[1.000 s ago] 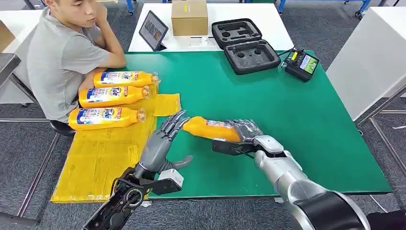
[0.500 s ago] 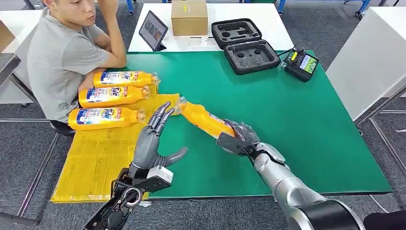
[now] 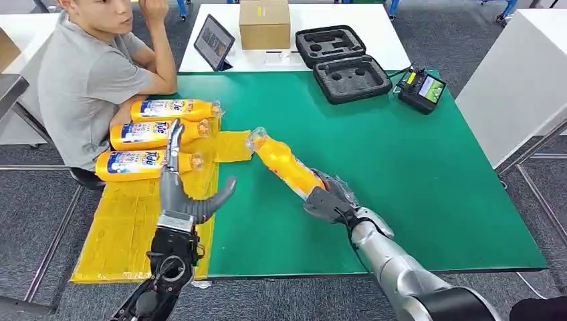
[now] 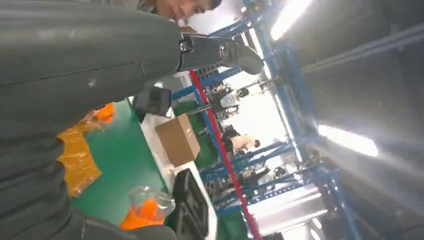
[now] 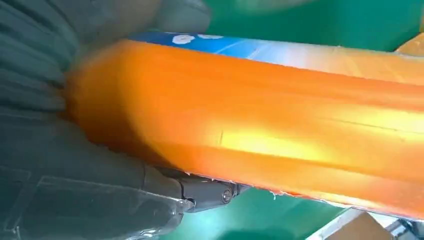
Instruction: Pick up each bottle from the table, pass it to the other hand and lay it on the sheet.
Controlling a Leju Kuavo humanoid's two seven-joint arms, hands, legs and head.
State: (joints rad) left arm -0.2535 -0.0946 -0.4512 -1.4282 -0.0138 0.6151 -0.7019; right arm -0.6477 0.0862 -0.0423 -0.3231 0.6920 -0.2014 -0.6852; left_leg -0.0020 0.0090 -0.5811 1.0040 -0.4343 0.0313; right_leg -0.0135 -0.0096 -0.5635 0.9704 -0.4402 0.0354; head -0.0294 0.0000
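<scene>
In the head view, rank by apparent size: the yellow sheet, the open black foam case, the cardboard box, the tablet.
1. yellow sheet, by far the largest.
2. open black foam case.
3. cardboard box.
4. tablet, smallest; it stands at an angle, so it may look smaller than it is.

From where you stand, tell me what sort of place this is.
Probably a robot test lab or workshop: a green-topped work table, an open foam-lined equipment case, a handheld controller, and blue metal framing under ceiling strip lights.
</scene>
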